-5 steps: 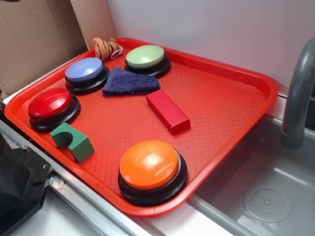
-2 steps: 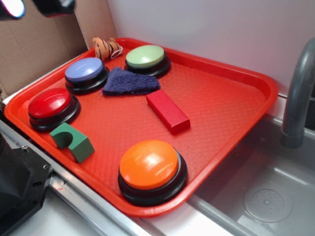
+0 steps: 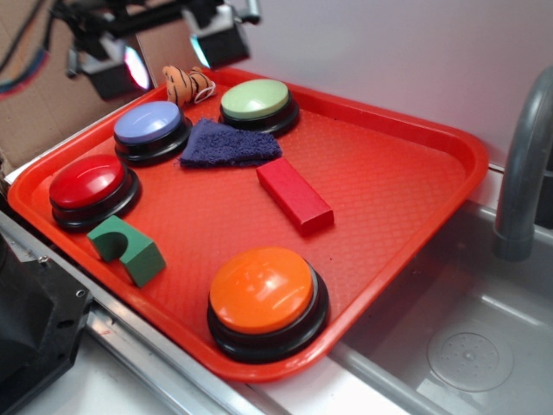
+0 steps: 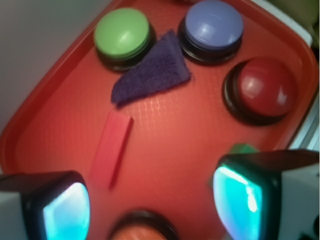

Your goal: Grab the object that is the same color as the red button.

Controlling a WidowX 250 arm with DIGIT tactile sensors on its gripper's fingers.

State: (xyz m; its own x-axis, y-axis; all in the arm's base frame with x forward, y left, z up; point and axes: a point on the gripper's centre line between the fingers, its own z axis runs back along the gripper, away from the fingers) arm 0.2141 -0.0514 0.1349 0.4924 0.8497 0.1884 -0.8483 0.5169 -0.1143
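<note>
The red block [image 3: 295, 195] lies flat near the middle of the red tray [image 3: 406, 186]; it also shows in the wrist view [image 4: 111, 148]. The red button [image 3: 87, 182] sits at the tray's left edge, and in the wrist view [image 4: 264, 89] at the right. My gripper [image 3: 170, 54] hangs high above the tray's far left corner, open and empty, well apart from the block. In the wrist view the gripper [image 4: 150, 207] has wide-apart jaws and glowing fingertips [image 4: 64, 210], with part of the orange button and the red block's near end showing between them.
On the tray also stand a blue button [image 3: 149, 125], a green button [image 3: 255, 101], an orange button [image 3: 263, 290], a green arch-cut block [image 3: 128, 249], a purple cloth [image 3: 227, 144] and a striped toy [image 3: 187, 83]. A grey faucet [image 3: 524, 164] and sink [image 3: 458, 337] lie to the right.
My gripper has come into view at the top left and moved right and down over the tray's far corner. Nothing on the tray has moved.
</note>
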